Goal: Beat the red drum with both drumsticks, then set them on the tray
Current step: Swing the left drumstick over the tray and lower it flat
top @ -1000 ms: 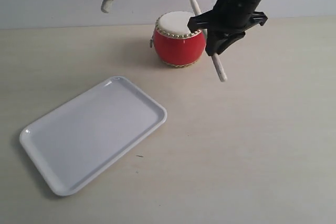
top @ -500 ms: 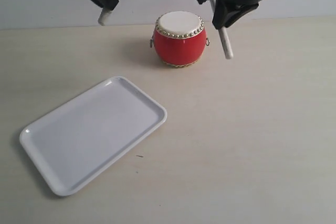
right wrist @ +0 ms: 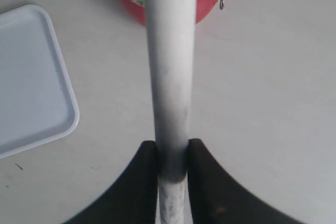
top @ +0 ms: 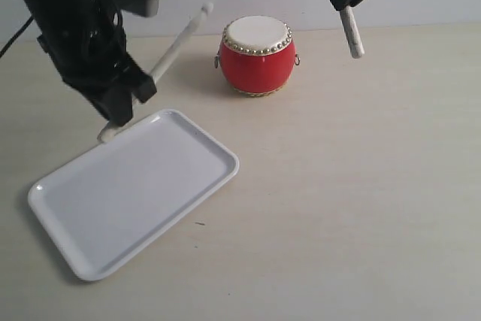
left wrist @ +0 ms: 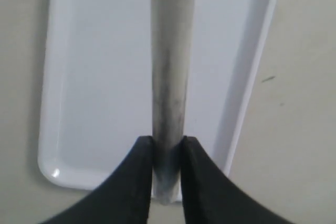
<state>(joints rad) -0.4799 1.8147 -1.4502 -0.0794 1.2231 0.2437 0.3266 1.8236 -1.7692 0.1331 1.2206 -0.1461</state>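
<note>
Left fingers (left wrist: 131, 187) are clamped on one drumstick (top: 174, 49), holding it slanted with its low end by the far rim of the tray (top: 135, 201) on the bench (top: 361, 186). Up high, the right fingers (right wrist: 137, 187) pinch the other drumstick (top: 352, 31), which hangs beside the red drum (top: 257, 58). The drum stands beyond the tray, clear of both sticks.

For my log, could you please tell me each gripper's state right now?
Left gripper: closed on a drumstick.
Right gripper: closed on the other drumstick.
</note>
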